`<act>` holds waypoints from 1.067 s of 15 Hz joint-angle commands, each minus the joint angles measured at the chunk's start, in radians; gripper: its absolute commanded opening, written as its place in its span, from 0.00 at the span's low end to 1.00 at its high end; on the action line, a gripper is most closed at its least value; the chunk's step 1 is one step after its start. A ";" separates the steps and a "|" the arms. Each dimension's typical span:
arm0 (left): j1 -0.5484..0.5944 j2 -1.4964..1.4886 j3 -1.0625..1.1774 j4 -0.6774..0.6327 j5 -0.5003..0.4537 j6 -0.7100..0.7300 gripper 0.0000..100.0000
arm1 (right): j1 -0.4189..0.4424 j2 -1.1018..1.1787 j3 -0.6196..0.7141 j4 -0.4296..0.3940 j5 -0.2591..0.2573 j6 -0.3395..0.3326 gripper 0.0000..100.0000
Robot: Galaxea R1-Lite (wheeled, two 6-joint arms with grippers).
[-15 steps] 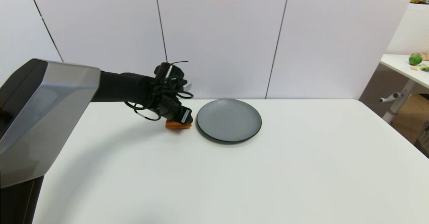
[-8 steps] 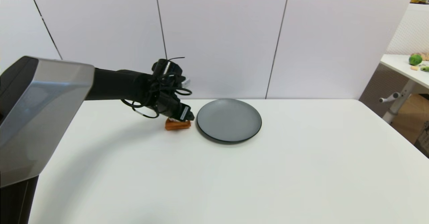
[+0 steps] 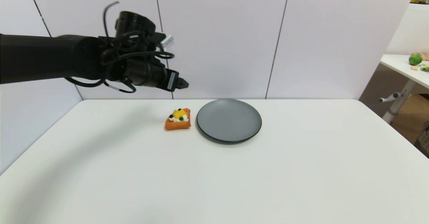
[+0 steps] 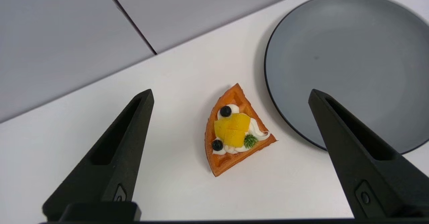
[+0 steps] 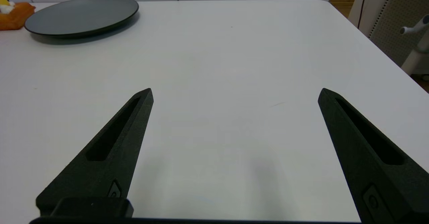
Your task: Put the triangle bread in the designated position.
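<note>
head view: triangle bread (image 3: 178,119) lies flat on the white table (image 3: 234,177), just beside the rim of the grey plate (image 3: 229,119) on the robot's left side, not on it. left pincer (image 3: 182,83) hangs well above the bread, holding nothing. right arm out of this view.

left wrist view: left pincer (image 4: 231,96) spread wide, empty; the bread sits on bare table below, between the two fingers (image 4: 117,157), toppings up, apart from both. a narrow strip of table separates it from the plate.

right wrist view: right pincer (image 5: 234,95) open, empty, low over bare table well away from plate and bread; looks parked.

judgement: bread released; if that patch is the spot, only the retreat is left.
</note>
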State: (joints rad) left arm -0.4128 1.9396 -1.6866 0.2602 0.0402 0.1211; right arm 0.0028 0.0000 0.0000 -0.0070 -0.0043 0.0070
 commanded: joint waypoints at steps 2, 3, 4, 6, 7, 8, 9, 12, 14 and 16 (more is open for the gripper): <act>0.008 -0.617 0.668 -0.414 0.007 0.015 1.00 | 0.000 0.002 0.002 -0.001 0.000 -0.001 1.00; 0.023 -0.725 0.800 -0.513 0.006 0.038 1.00 | 0.000 0.002 0.002 -0.001 0.000 0.001 1.00; 0.061 -0.826 0.920 -0.596 0.006 0.092 1.00 | 0.000 0.002 0.002 -0.001 0.000 0.001 1.00; 0.209 -1.042 1.136 -0.727 0.004 0.209 1.00 | 0.000 0.002 0.002 -0.001 0.000 0.001 1.00; 0.261 -1.136 1.223 -0.766 0.003 0.218 1.00 | 0.000 0.002 0.002 -0.001 0.000 0.001 1.00; 0.304 -1.222 1.291 -0.789 0.003 0.219 1.00 | 0.000 0.002 0.002 -0.001 0.000 0.001 1.00; 0.354 -1.309 1.355 -0.808 0.003 0.216 1.00 | 0.000 0.002 0.002 -0.001 0.000 0.001 1.00; 0.448 -1.541 1.510 -0.806 0.001 0.210 1.00 | 0.000 0.002 0.002 -0.001 0.000 0.001 1.00; 0.440 -1.683 1.642 -0.805 0.001 0.213 1.00 | 0.000 0.002 0.002 -0.001 0.000 -0.001 1.00; 0.437 -1.792 1.687 -0.662 0.000 0.209 1.00 | 0.000 0.002 0.002 -0.001 0.000 0.001 1.00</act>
State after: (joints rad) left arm 0.0004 0.3977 -0.1179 -0.5262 0.0413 0.3285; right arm 0.0028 0.0000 0.0000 -0.0070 -0.0043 0.0070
